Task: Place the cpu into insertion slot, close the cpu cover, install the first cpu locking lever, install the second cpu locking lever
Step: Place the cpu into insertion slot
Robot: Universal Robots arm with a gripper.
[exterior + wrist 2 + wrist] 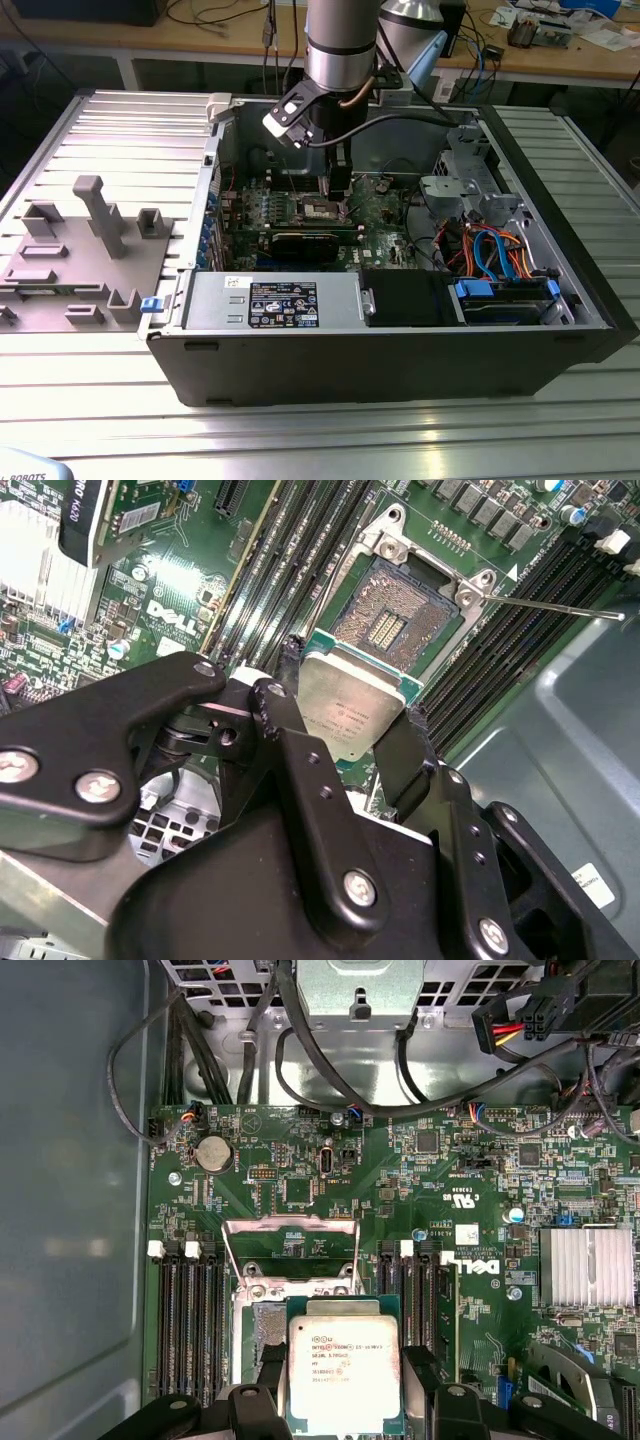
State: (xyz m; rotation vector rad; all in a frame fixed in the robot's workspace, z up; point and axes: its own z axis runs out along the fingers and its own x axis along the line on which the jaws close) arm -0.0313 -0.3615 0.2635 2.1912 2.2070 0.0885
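4 steps on the list, right? Which one is it on?

Step 1, I'd say. The gripper (345,730) has its jaws pinching the cpu (350,705) by 2 opposite edges, metal face up.

Is the chip in yet?

No. It hangs over the board (480,1200) just beside the slot (400,620), and the slot's contact field lies bare. In the first wrist view the cpu (345,1375) overlaps 1 side of the slot (262,1325). How high it sits above it, I can't tell.

And the cover?

The cover (290,1224) is tipped up, open, on the far side of the slot. 1 lever (550,605) sticks out free past a slot corner, so nothing is closed or locked.

What does seating it call for?

My guess: chip square to the rim, kept level and let down softly. A tilt could bend those contacts.
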